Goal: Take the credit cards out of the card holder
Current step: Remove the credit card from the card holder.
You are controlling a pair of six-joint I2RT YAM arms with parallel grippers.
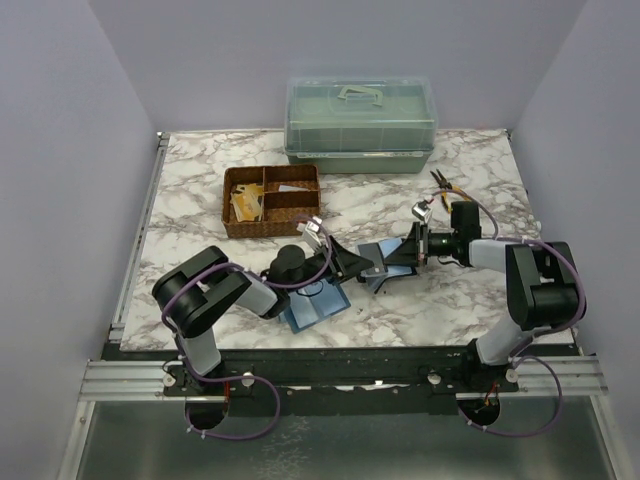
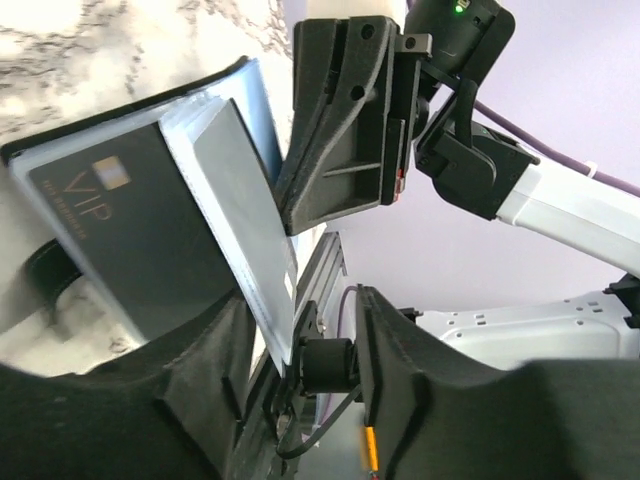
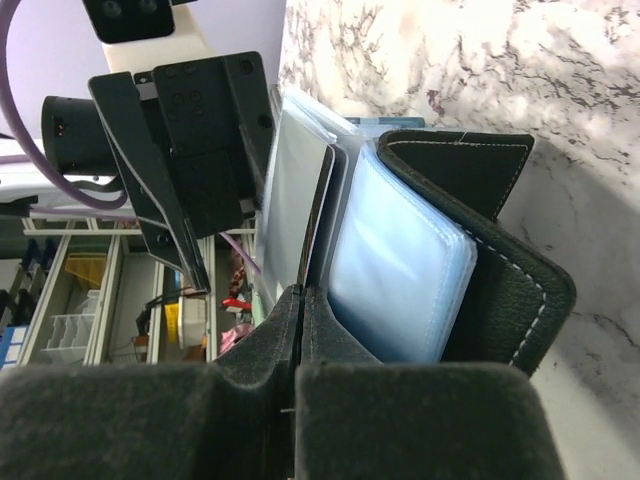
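The marble table (image 1: 470,290) takes up most of the room in front of me, and both arms reach in low over its middle. Well beyond both grippers, at the far edge, stands a green see-through storage box (image 1: 360,125) with a handle on its lid. Nearer, just past the left gripper (image 2: 305,315) and off to its outer side, is a brown divided basket (image 1: 275,229) with a few flat pieces in its compartments. A light-blue folder (image 1: 318,305) lies flat just behind the left gripper, partly under that arm. A pair of pliers (image 1: 447,188) lies on the table just beyond the right wrist.

The card holder (image 3: 500,250) is between the two grippers, fanned open, its black cover on the right gripper's outer side. A bundle of clear blue-tinted sleeves (image 3: 400,260) bulges from it, right beside the right gripper (image 3: 300,295). A black VIP card (image 2: 130,230) sits in a sleeve beside the left gripper's finger.

The right gripper's fingers are pressed together on a pale grey leaf (image 2: 240,210); I cannot tell whether it is a bare card or a sleeve. The left gripper's fingers stand apart, the leaf's lower edge between them, nothing clamped.
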